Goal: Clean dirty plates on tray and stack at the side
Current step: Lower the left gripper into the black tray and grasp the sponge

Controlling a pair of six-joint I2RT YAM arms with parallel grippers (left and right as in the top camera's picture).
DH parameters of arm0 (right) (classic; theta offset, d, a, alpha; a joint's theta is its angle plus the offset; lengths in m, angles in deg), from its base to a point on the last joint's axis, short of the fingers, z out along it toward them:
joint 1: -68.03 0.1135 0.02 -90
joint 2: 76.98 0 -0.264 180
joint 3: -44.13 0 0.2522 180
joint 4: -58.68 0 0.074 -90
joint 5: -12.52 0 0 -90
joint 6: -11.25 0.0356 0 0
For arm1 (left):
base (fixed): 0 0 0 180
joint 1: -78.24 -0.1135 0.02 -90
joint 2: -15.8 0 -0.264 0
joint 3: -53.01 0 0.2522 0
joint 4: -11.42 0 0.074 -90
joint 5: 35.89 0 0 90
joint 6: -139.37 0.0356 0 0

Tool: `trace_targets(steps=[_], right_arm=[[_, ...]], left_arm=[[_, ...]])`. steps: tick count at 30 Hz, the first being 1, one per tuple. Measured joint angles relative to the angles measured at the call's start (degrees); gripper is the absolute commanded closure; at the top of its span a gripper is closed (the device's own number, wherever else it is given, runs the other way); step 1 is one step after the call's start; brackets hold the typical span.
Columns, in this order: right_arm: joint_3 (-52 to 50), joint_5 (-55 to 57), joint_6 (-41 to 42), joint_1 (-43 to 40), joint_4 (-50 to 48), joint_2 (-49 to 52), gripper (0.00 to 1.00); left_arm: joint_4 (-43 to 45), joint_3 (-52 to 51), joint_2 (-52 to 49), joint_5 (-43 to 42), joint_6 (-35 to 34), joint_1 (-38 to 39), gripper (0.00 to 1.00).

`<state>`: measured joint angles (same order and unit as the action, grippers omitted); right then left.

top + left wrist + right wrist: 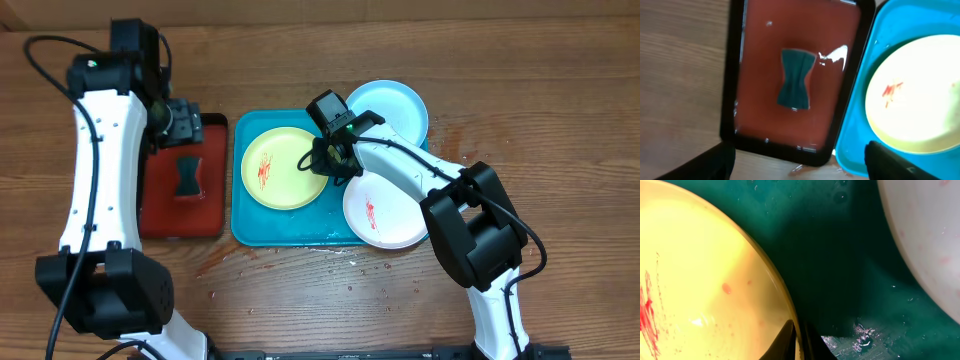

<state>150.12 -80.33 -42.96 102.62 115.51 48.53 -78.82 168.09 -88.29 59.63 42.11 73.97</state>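
Note:
The lime-green plate [283, 168] with a red smear lies on the left half of the cyan-blue tray [250, 228]. My right gripper [330, 158] is shut on its right rim; the right wrist view shows one finger on each side of the rim [799, 341]. The white plate [388, 210] with a red smear lies at the tray's right edge. The cyan plate [392, 108] lies at the tray's back right corner. My left gripper [800, 162] is open and empty above the red tray [160, 205], its fingers at the bottom corners of the left wrist view.
The red tray [755, 70] with a dark rim holds water and a dark teal sponge [795, 78], left of the cyan-blue tray [860, 135]. Water drops lie on the wooden table [330, 290] in front of the trays.

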Motion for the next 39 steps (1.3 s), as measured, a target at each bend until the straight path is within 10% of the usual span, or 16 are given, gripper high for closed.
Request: trace_targets(steps=[39], right_arm=[[-0.81, -0.09, 0.00, 0.07, -1.01, -0.37, 0.92]], left_arm=[[40.65, -35.56, -0.09, -1.86, 10.43, -3.34, 0.64]])
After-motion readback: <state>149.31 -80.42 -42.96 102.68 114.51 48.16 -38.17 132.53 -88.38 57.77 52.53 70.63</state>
